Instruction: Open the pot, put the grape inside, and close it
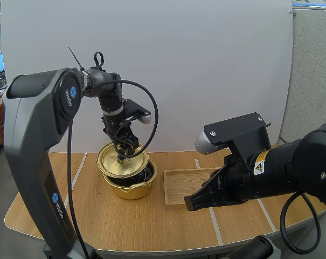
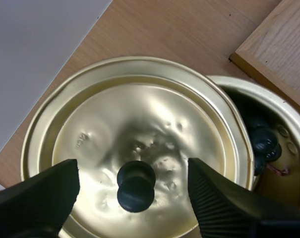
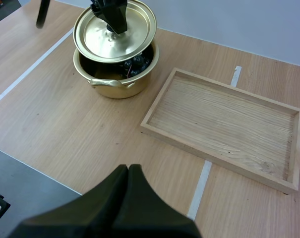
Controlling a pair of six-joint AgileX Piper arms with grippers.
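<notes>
The left arm (image 1: 36, 108) has rounded matte grey shells, each with a round blue badge and white lettering beside it, and a black wrist section. The right arm (image 1: 303, 167) has a black barrel housing with a yellow warning-triangle label on white, a grey domed joint cap, and a flat black plate with two bright screw heads. Both end in tapered black fingers: the left gripper (image 2: 134, 184) has fingers (image 2: 214, 198) finely ribbed on their inner faces, while the right gripper (image 3: 128, 171) looks smooth and matte outside.
</notes>
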